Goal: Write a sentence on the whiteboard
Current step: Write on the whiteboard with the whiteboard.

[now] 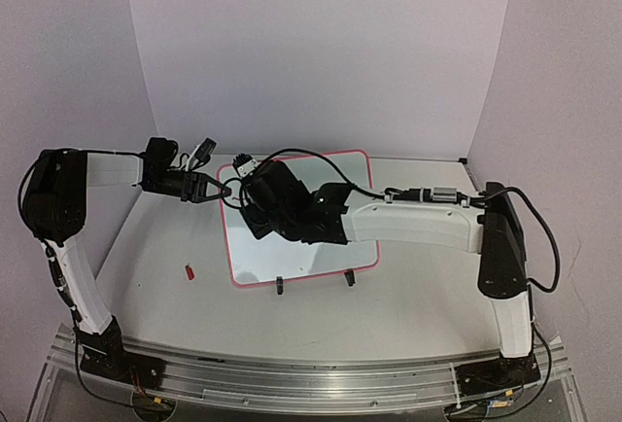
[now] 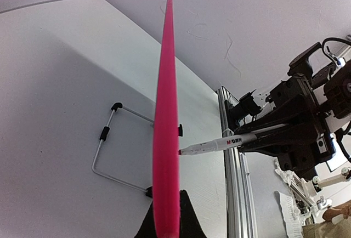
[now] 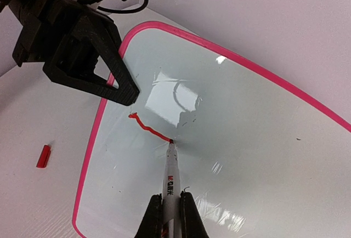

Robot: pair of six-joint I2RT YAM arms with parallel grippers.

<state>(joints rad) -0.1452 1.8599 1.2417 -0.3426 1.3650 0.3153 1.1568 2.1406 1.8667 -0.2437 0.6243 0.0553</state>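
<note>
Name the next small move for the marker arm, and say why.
Probably draw the marker further along its line, tip on the whiteboard: the right tool grips it, the tip sits at the end of one short red stroke, most of the board is bare, and the left tool clamps the board's edge.

White arm links (image 1: 418, 223) with black joints (image 1: 501, 247) and looping black cables (image 1: 555, 257).
</note>
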